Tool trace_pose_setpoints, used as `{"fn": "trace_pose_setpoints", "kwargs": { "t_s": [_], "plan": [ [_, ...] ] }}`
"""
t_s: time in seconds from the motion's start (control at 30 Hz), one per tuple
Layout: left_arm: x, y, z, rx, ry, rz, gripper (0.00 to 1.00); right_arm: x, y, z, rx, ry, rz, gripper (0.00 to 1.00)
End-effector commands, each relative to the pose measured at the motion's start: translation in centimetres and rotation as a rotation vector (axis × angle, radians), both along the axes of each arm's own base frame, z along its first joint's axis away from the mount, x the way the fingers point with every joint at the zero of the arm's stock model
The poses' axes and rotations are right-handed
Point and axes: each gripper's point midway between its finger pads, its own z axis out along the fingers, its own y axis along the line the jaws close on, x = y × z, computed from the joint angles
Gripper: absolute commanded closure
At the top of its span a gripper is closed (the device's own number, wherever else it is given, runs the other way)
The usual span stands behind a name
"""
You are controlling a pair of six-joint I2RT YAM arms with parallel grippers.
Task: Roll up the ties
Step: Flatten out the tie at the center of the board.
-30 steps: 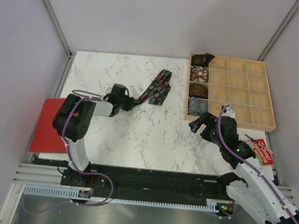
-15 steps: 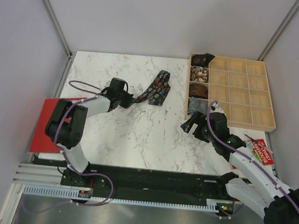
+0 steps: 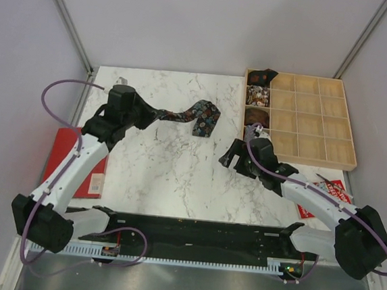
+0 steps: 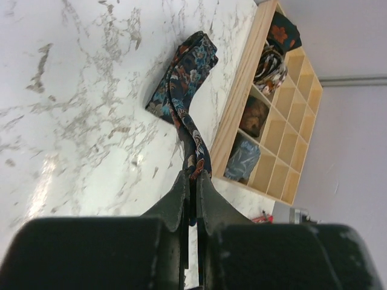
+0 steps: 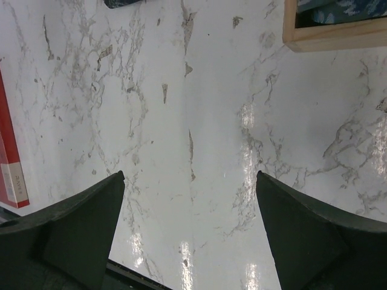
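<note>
A black tie with small red, blue and orange flowers (image 3: 194, 116) lies partly folded on the white marble table (image 3: 171, 163), its narrow end stretched out to the left. My left gripper (image 3: 157, 114) is shut on that narrow end, and the left wrist view shows the tie (image 4: 184, 84) pinched at my left gripper (image 4: 192, 176) and running away to a folded heap. My right gripper (image 3: 230, 156) is open over bare marble, to the right of the tie and below it in the top view. Nothing lies between its fingers (image 5: 91, 223).
A wooden compartment tray (image 3: 329, 140) stands at the back right, with rolled ties (image 3: 257, 95) in its left column. A red booklet (image 3: 96, 177) lies at the table's left edge under my left arm. A second red booklet (image 3: 335, 193) lies at the right.
My left gripper shut on the tie's narrow end and pulled it left and back, drawing the fabric out. My right arm slid left across the marble, still open.
</note>
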Motion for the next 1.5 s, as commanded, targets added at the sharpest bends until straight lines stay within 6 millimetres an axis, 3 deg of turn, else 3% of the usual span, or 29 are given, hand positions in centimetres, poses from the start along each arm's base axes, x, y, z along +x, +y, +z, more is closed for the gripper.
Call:
{"fn": "trace_pose_setpoints", "kwargs": {
  "t_s": [0.0, 0.1, 0.13, 0.2, 0.47, 0.67, 0.83, 0.97, 1.1, 1.13, 1.17, 1.27, 1.47],
  "plan": [
    [-5.6, 2.6, 1.0, 0.144, 0.027, -0.064, 0.98, 2.8, 1.3, 3.2, 0.046, -0.093, -0.036, 0.02],
    [-8.9, 3.8, 2.5, 0.167, -0.006, -0.082, 0.98, 3.4, 1.6, 3.5, 0.048, -0.099, -0.038, 0.02],
    [-10.3, 4.3, 1.9, 0.187, 0.029, -0.093, 0.98, 3.4, 1.7, 3.6, 0.049, -0.102, -0.036, 0.02],
    [-12.4, 4.8, 2.7, 0.185, 0.021, -0.106, 0.98, 3.7, 1.9, 3.6, 0.048, -0.099, -0.037, 0.02],
    [-20.6, 6.4, 0.2, 0.186, 0.171, -0.176, 0.98, 4.0, 2.9, 3.7, 0.065, -0.091, -0.036, 0.02],
    [-24.4, 7.0, -1.1, 0.171, 0.236, -0.197, 0.98, 3.2, 4.9, 2.6, 0.091, -0.053, -0.007, 0.02],
    [-25.6, 7.4, -2.3, 0.175, 0.265, -0.202, 0.98, 2.5, 7.2, 1.5, 0.122, -0.008, 0.03, 0.02],
    [-25.9, 7.5, -3.8, 0.185, 0.299, -0.201, 0.98, 3.3, 9.5, 0.5, 0.126, 0.0, 0.053, 0.02],
    [-25.6, 7.9, -4.0, 0.199, 0.294, -0.179, 0.98, 4.1, 11.5, -1.0, 0.127, 0.035, 0.076, 0.02],
    [-25.5, 8.0, -4.0, 0.205, 0.291, -0.174, 0.98, 4.1, 11.9, -2.2, 0.118, 0.059, 0.082, 0.02],
    [-25.4, 8.3, -4.1, 0.219, 0.293, -0.162, 0.98, 4.5, 12.5, -1.9, 0.13, 0.058, 0.084, 0.03],
    [-25.0, 8.7, -4.2, 0.246, 0.294, -0.15, 0.98, 5.2, 14.4, -2.5, 0.151, 0.066, 0.11, 0.15],
    [-24.4, 8.7, -4.7, 0.263, 0.309, -0.15, 0.98, 6.1, 15.6, -6.0, 0.072, 0.148, 0.097, 0.16]
  ]
}}
